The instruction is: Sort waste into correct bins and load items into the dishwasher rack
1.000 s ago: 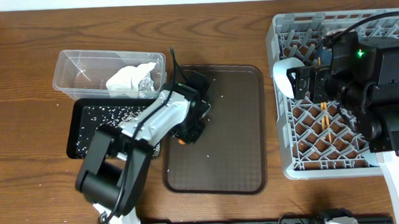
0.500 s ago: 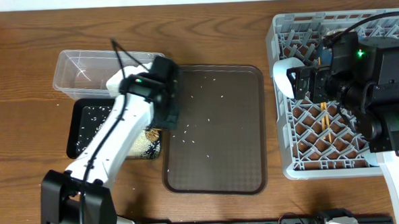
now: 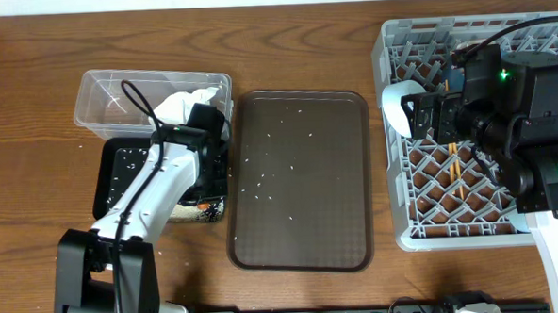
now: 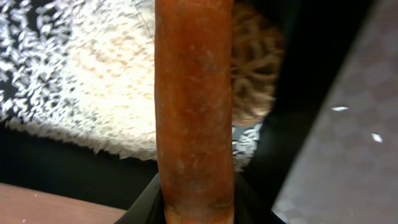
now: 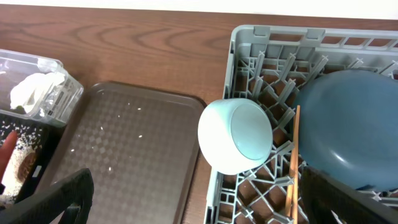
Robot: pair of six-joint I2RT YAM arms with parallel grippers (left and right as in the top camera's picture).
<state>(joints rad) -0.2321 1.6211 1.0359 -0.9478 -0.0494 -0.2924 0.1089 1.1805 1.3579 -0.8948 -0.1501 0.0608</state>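
Note:
My left gripper is shut on the small orange carrot and holds it over the black bin, which has white rice and a brown food lump in it. The clear tub behind it holds a crumpled white napkin. My right gripper is open and empty above the left edge of the grey rack. The rack holds the light-blue cup, the chopsticks and the dark-blue plate. The bowl, pink cup and wrappers are out of view.
The flat dark-brown tray lies between the bins and the rack, with loose rice grains scattered on it. Wooden table surrounds everything. The right arm's body covers much of the rack's right side.
My left arm has swung left off the brown tray with the carrot and is now over the black bin. The right arm has not moved.

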